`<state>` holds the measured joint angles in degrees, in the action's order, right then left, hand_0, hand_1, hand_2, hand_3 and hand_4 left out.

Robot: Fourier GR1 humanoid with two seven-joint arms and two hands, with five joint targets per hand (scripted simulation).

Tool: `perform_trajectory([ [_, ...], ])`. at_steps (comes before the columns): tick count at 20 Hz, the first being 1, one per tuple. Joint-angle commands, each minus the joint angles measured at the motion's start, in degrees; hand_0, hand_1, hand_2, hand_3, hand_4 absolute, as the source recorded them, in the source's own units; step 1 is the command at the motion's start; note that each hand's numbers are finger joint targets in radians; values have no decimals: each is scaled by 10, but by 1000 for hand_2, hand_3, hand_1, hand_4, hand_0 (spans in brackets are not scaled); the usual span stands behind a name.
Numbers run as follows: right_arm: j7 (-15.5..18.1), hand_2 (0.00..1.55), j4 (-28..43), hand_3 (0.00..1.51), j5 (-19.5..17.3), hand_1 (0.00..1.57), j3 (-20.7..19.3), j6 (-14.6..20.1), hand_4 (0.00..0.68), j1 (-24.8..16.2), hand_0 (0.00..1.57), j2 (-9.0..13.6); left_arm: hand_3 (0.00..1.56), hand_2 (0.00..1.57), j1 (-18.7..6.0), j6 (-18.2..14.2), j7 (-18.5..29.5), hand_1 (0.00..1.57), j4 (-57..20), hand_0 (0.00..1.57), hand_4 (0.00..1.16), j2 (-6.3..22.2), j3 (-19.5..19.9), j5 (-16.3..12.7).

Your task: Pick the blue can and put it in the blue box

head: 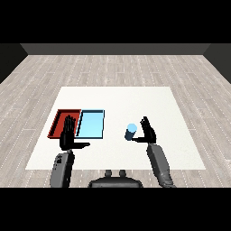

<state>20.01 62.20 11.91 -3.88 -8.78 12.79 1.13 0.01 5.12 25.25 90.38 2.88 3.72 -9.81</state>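
Blue can [131,131] upright on white surface [117,99], right of light blue tray [91,123]. Right hand [148,131] just beside can, fingers straight, spread. Left hand [69,135] spread over red tray [59,122] near edge.

no readable text, no labels, no brands, no numbers

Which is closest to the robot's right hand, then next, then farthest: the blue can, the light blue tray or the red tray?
From the right hand, in the head view:
1. The small blue cylindrical can, upright just to the hand's left.
2. The light blue rectangular tray, farther left, past the can.
3. The red rectangular tray, farthest left, partly behind the left hand.
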Motion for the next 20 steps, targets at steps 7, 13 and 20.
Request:
perform_trajectory([
  [7,-69,0,53,0,27,0,16,16,0,7,0,-3,0,0,8,19,-6,0,12,0,0,15,17,-16],
  [13,43,0,-96,0,3,0,25,6,0,60,0,-8,0,0,25,17,-1,0,29,0,0,8,13,-16],
  [20,20,0,-70,0,48,0,80,51,0,49,0,-11,0,0,-33,-10,-7,0,-24,0,0,6,17,8],
])
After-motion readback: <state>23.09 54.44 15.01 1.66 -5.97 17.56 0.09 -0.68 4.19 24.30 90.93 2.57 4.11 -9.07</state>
